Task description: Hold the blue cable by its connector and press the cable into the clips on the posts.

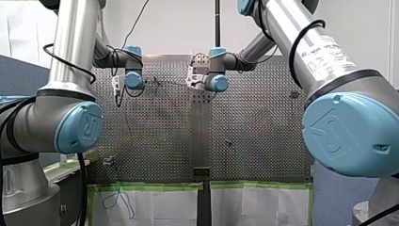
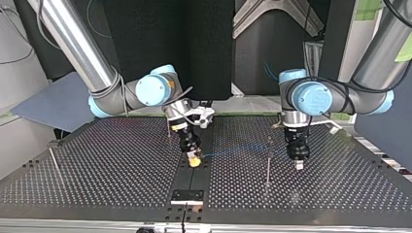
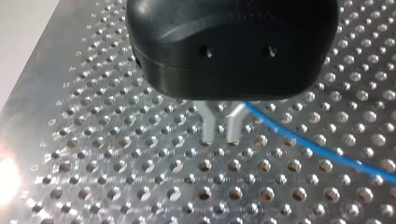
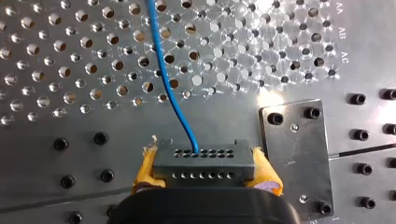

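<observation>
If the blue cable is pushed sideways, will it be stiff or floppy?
Probably floppy: the blue cable is thin and curves as it leaves the connector in my right claw. Likely light, too, being so thin. A sideways push should bend it rather than shift the connector.

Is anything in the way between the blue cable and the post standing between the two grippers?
Nothing visible does. In the top view the blue cable runs from the connector in my right gripper toward that post, over perforated table; whether it touches the clip I cannot tell.
</observation>
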